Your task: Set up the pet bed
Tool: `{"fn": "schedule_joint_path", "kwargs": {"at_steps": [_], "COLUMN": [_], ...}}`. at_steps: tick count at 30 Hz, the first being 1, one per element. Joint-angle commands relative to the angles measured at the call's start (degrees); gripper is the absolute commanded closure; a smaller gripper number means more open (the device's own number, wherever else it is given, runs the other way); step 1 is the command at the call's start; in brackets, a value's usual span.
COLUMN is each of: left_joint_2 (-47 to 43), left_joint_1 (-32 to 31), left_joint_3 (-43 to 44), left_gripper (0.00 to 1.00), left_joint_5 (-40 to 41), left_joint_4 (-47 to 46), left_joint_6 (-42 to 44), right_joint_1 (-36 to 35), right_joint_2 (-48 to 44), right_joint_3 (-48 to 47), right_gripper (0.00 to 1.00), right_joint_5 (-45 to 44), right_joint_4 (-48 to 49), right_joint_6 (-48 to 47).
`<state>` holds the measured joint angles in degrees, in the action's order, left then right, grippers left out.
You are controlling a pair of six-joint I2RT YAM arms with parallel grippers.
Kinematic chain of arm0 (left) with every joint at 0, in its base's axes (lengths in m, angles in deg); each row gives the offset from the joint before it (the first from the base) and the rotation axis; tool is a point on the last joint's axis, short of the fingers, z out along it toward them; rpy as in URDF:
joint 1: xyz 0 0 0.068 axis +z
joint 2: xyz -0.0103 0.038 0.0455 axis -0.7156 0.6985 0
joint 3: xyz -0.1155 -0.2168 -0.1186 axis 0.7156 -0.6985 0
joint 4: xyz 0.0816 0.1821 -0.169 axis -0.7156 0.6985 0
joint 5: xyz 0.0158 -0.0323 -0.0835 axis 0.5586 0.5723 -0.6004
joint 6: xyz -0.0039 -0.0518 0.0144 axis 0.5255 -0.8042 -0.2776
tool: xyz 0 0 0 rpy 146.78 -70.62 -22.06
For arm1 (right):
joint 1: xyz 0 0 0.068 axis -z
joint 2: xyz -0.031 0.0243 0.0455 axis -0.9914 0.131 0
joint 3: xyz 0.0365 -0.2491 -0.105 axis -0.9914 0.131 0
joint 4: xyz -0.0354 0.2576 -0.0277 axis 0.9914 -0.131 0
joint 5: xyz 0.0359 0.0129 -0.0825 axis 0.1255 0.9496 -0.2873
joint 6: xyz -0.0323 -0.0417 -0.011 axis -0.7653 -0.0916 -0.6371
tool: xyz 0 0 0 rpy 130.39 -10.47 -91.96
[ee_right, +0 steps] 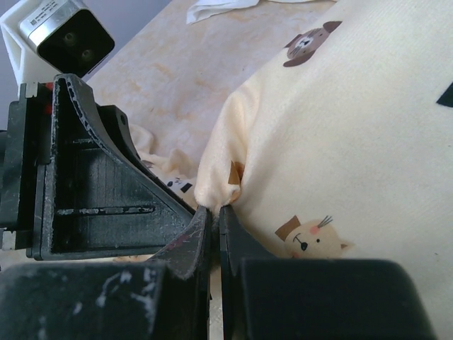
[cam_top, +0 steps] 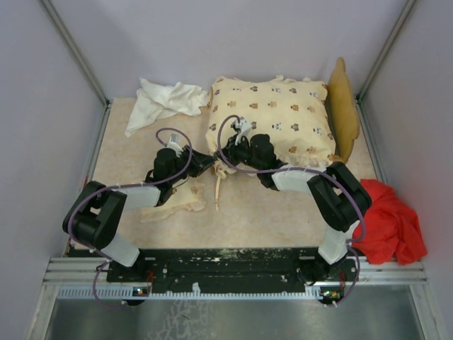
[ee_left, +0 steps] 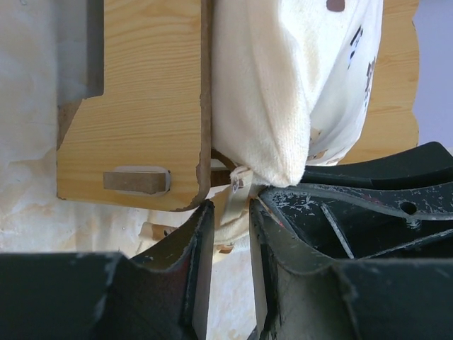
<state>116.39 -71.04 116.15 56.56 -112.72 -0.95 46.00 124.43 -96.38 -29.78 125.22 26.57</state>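
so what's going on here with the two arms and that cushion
Both arms are working at one corner of the animal-print cushion, which lies on the wooden bed frame. The right gripper has its jaws shut on the cushion's corner fabric. The left gripper sits beside the frame's end panel with a cream tie running between its jaws. Whether it is clamped on the tie is unclear.

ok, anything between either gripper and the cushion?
Only a strap, at the left gripper. The right gripper is shut on the cushion at its corner. The left gripper straddles a strap hanging at the cushion's corner, beside the bed frame.
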Motion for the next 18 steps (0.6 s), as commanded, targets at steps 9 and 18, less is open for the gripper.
{"fn": "schedule_joint_path", "kwargs": {"at_steps": [9, 18], "left_joint_2": [-0.14, -1.87], "left_joint_1": [-0.69, -0.82], "left_joint_3": [1.09, 0.48], "left_gripper": [0.97, 1.00], "left_joint_5": [1.67, 3.02], "left_joint_4": [-4.25, -3.32], "left_joint_6": [2.15, 3.21], "right_joint_1": [-0.81, -1.72], "right_joint_2": [-0.95, -14.78], "right_joint_3": [0.14, 7.71], "right_gripper": [1.00, 0.52], "right_joint_5": [2.85, -8.02], "right_joint_4": [5.05, -2.40], "right_joint_6": [1.74, 5.23]}}
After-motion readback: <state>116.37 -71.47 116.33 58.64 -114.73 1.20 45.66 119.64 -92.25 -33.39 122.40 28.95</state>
